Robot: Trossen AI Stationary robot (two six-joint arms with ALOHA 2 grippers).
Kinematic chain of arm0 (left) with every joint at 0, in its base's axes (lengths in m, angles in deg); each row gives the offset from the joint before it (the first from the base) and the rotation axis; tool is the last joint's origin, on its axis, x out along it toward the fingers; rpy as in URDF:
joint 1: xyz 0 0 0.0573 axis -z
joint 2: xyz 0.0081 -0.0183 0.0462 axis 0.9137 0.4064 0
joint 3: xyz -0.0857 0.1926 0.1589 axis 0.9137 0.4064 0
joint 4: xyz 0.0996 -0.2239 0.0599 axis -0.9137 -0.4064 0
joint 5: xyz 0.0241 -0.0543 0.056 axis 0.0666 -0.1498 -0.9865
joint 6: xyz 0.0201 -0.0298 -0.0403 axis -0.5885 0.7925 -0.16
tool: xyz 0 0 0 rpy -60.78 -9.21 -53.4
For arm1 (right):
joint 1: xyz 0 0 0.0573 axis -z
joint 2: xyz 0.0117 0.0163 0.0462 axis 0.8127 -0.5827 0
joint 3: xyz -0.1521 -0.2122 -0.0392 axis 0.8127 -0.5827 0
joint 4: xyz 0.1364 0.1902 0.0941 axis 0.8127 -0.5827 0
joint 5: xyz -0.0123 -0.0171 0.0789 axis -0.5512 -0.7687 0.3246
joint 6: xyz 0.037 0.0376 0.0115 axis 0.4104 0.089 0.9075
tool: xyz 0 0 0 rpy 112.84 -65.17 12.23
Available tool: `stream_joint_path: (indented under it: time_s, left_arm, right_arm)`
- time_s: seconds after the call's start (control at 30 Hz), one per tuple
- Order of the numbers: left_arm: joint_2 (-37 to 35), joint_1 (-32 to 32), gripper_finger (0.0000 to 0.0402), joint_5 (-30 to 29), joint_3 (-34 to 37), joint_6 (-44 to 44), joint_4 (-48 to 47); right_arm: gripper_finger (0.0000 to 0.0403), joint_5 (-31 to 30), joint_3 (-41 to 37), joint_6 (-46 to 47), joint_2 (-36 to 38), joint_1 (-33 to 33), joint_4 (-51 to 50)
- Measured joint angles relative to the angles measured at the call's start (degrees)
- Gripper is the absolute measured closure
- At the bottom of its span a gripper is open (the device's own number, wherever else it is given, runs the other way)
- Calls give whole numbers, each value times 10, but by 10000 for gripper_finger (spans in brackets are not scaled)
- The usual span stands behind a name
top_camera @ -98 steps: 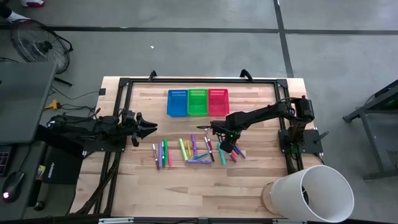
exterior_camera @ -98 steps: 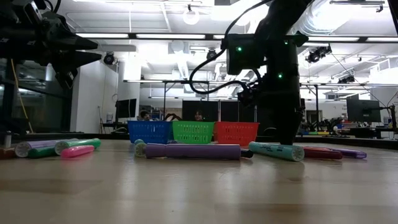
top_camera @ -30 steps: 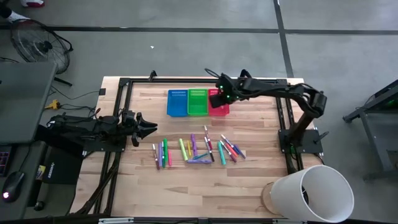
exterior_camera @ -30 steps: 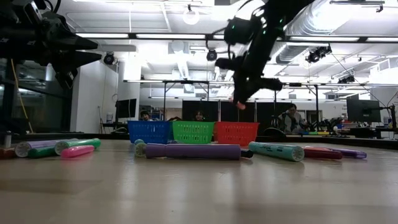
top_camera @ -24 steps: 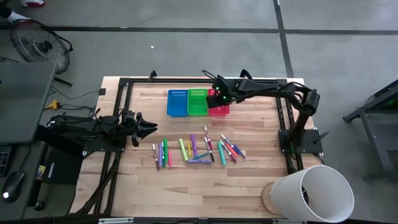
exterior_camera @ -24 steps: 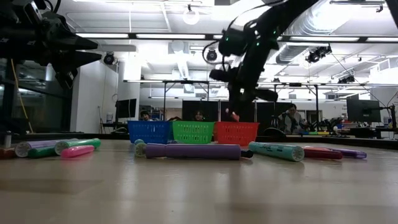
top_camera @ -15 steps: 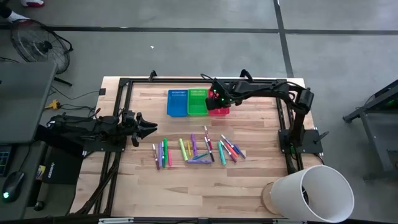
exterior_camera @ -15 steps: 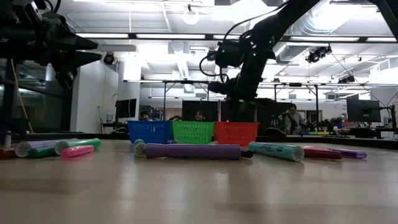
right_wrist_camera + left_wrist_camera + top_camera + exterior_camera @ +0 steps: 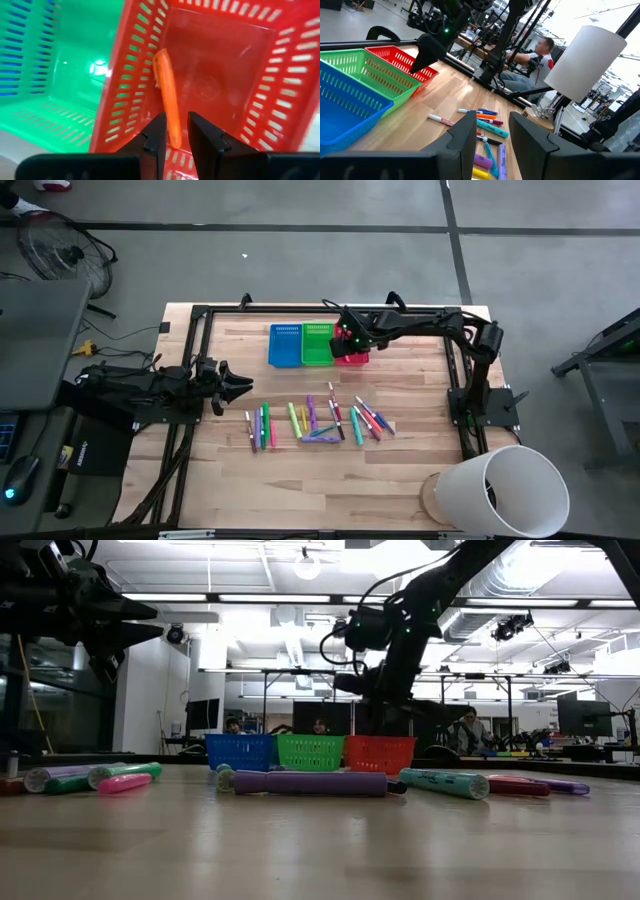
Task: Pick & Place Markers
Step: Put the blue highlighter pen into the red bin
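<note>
In red basket (image 9: 240, 75): orange marker (image 9: 167, 97); right claw (image 9: 176, 132) above, parted, empty; green basket (image 9: 55, 65) empty.

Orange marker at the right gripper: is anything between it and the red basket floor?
Nothing visible. The right gripper hangs over the red basket, jaws slightly apart, and the orange marker lies inside along the wall next to the green basket.

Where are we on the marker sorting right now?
Done: one orange marker lies in the red basket. In hand: nothing; the right gripper hovers above it, fingers apart. Left: the markers on the table. The left gripper waits at the left edge.
</note>
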Motion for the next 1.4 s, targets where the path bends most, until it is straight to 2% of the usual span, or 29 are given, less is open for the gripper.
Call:
stream_joint_path:
  time_s: [0.3, 0.73, 1.03, 1.4]
  left_arm:
    - [0, 0, 286, 0, 0, 0, 0]
    - [0, 0, 286, 0, 0, 0, 0]
    - [0, 0, 286, 0, 0, 0, 0]
    - [0, 0, 286, 0, 0, 0, 0]
  right_arm:
    - [336, 23, 37, -62, 3, -7, -20]
    - [336, 24, 111, -144, 4, -51, -123]
    - [336, 21, 110, -197, 23, -112, -155]
    - [336, -35, 109, -211, 84, -217, -274]
